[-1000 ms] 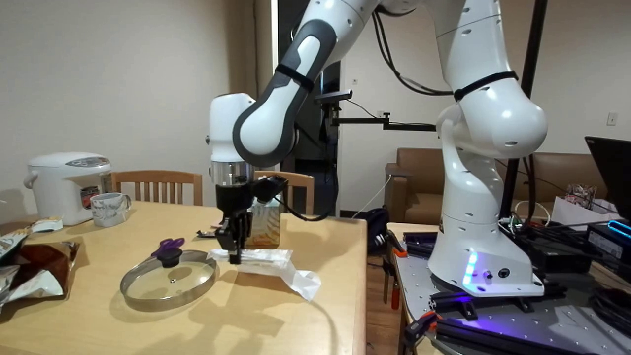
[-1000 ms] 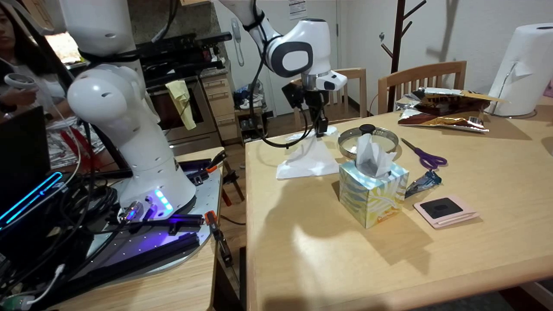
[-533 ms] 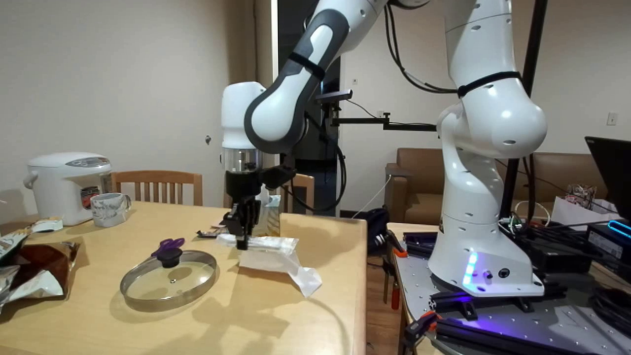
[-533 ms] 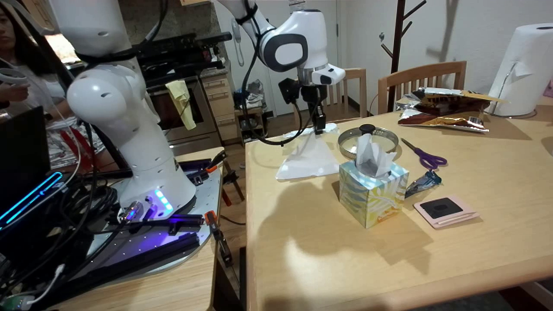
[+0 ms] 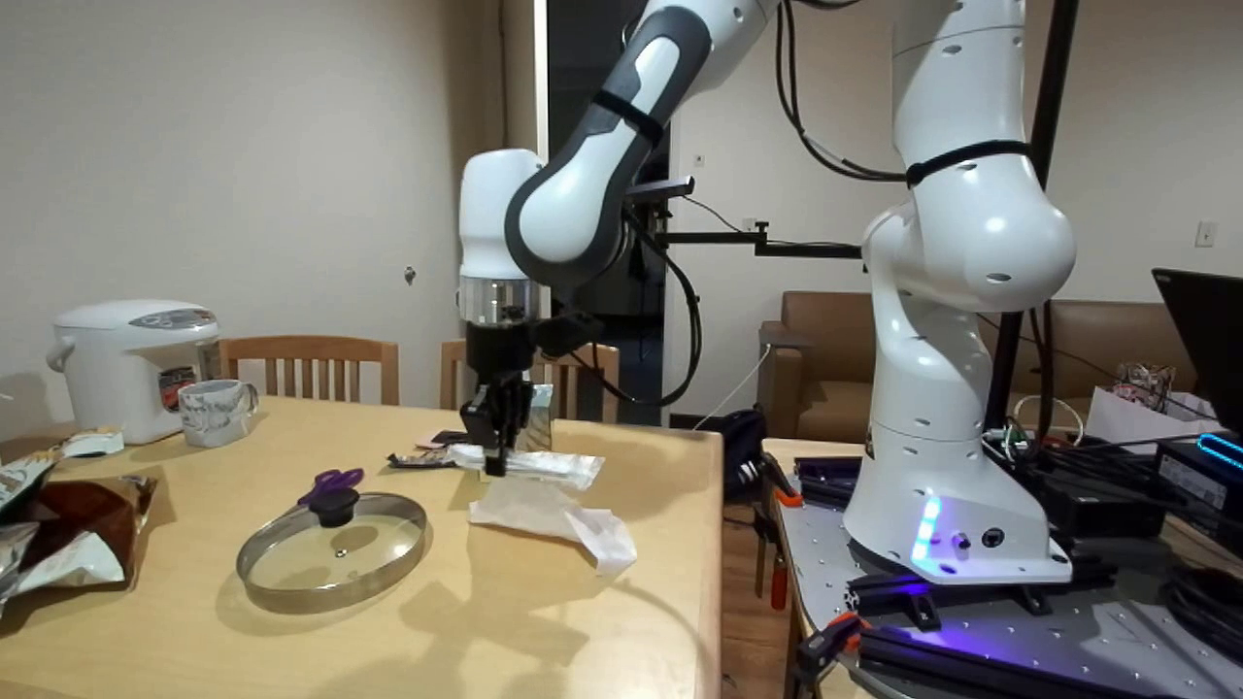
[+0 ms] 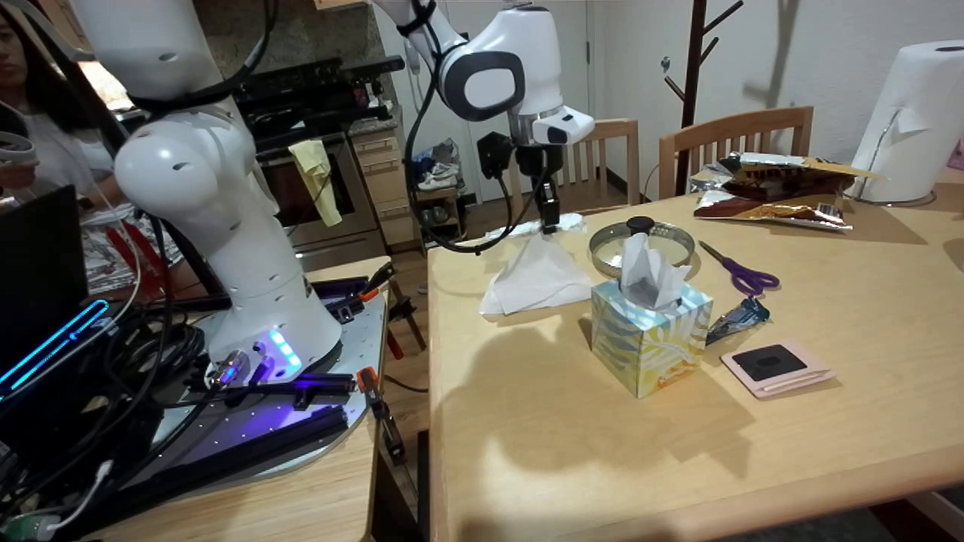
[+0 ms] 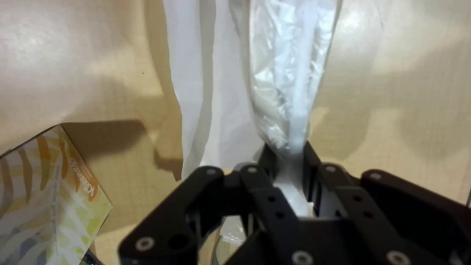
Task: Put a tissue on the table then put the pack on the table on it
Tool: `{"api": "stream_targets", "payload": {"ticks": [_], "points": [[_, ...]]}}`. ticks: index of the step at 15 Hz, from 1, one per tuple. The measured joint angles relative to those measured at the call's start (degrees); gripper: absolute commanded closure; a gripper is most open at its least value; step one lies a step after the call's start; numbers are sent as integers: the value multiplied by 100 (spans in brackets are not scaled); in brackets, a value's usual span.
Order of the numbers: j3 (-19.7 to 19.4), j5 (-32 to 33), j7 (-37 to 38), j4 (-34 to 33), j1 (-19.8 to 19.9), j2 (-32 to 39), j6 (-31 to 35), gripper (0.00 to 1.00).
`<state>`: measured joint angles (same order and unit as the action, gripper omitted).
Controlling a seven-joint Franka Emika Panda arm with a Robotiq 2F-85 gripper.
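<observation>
Now, left to right in an exterior view: the lid (image 5: 335, 553) sits unmoved; your gripper (image 5: 496, 468), pinching the pack (image 5: 561, 467) toward its left end, has risen and shifted right in the last second; below, the tissue (image 5: 549, 515) hangs from the fingertips, only its lower part on the desk (image 5: 175, 631). Once that is laid, you probably need only centre the pack over it and lower.

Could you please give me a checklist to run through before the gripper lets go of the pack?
1. Gripper shut on pack: ok.
2. Tissue on table: not yet, it hangs partly lifted from the fingers.
3. Pack squarely over tissue: cannot tell; it overlaps one side in the wrist view.
4. Box apart from tissue: ok, table shows between them in the wrist view.
5. Lid apart from tissue: ok.
</observation>
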<state>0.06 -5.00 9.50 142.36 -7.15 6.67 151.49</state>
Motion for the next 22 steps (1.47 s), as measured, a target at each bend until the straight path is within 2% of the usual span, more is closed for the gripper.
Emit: {"api": "stream_targets", "payload": {"ticks": [9,22], "points": [[-9,-171,50,490,320,-23,204,95],[-12,-716,-6,666,498,-45,265,95]]}}
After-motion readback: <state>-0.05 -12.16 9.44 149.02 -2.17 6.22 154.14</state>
